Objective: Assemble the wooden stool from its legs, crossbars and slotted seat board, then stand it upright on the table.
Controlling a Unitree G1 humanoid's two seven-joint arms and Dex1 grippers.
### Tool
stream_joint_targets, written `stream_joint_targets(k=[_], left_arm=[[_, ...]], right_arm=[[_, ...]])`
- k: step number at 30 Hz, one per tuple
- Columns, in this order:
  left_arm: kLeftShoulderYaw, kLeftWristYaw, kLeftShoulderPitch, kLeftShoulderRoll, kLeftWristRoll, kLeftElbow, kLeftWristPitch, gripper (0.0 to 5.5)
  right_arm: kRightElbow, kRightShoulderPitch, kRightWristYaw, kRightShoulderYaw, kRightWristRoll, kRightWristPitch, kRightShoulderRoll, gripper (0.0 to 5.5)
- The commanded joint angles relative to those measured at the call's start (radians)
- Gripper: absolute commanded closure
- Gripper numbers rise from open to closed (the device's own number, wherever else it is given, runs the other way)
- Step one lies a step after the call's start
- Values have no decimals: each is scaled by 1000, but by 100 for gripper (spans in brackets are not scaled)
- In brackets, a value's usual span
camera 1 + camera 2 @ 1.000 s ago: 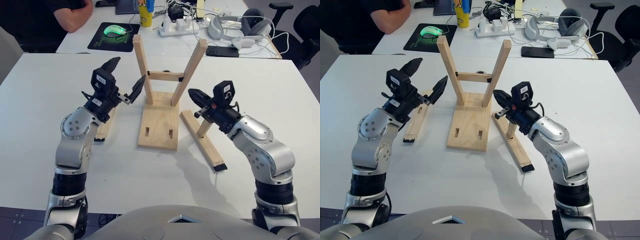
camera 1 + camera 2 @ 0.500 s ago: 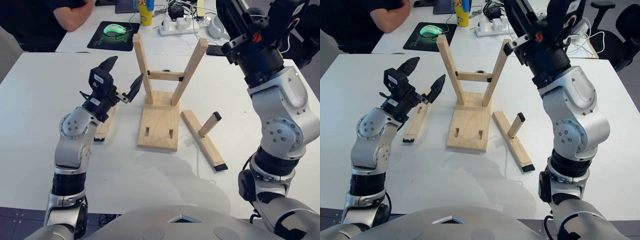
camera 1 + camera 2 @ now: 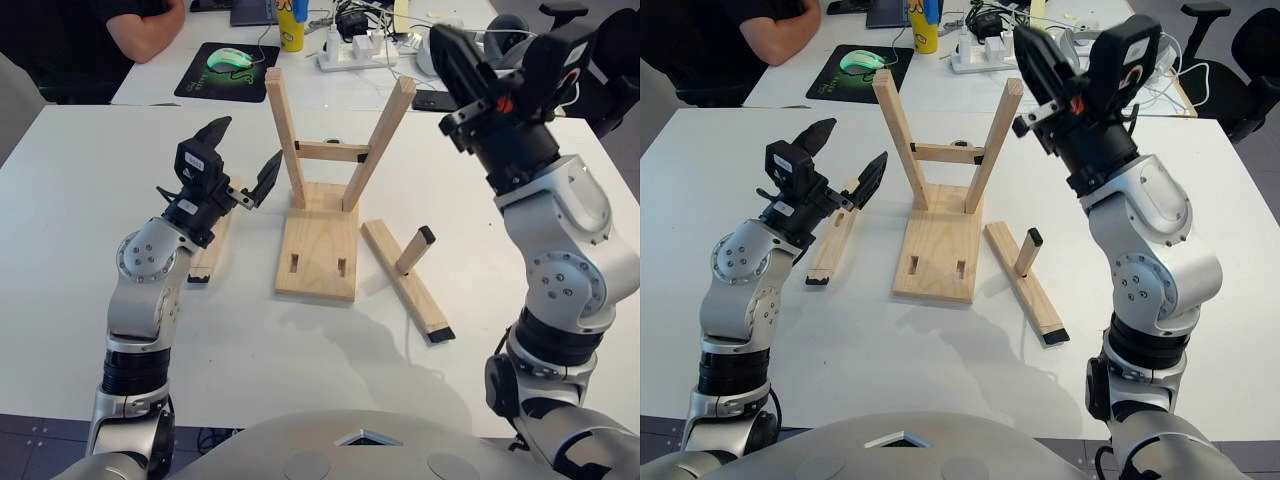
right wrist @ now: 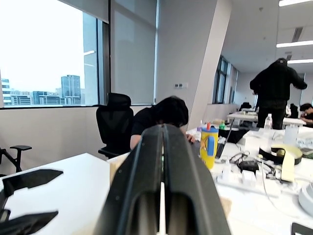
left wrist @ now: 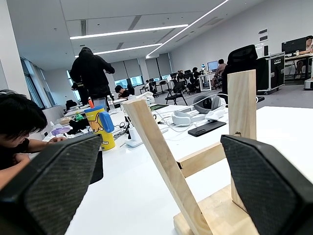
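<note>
The slotted seat board (image 3: 318,250) lies flat mid-table. Two legs (image 3: 283,130) joined by a crossbar (image 3: 332,152) stand up from its far end. A second leg piece (image 3: 405,280) lies to the right of the board, with a short crossbar (image 3: 415,250) sticking up from it. Another leg piece (image 3: 208,255) lies to the left, under my left arm. My left gripper (image 3: 248,145) hovers open just left of the upright legs, its pads (image 5: 54,186) framing them. My right gripper (image 3: 445,45) is shut and empty, raised high beside the right leg's top.
Beyond the table's far edge stands a desk with a green-lit mouse (image 3: 232,62) on a black pad, a yellow cup (image 3: 291,30), a power strip (image 3: 360,50), headphones (image 3: 1080,45) and a phone (image 3: 440,102). Bare white table (image 3: 100,180) spreads on both sides.
My right arm lifted from the lying leg piece on the table to high beside the right upright leg, then dipped slightly. The left gripper barely shifted.
</note>
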Motion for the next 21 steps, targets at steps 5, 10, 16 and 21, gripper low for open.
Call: stream_joint_targets(k=[5, 10, 16, 21], left_arm=[[0, -11, -16, 21, 4, 0, 13, 101], [2, -11, -14, 23, 2, -2, 16, 101], [3, -9, -10, 23, 1, -6, 17, 101], [1, -14, -12, 26, 0, -4, 15, 101]], right_arm=[[-20, 106, 37, 32, -24, -25, -9, 546], [-23, 108, 43, 39, -26, -27, -13, 546], [-46, 47, 25, 26, -20, -25, -15, 546], [-76, -9, 5, 10, -9, -29, -8, 546]])
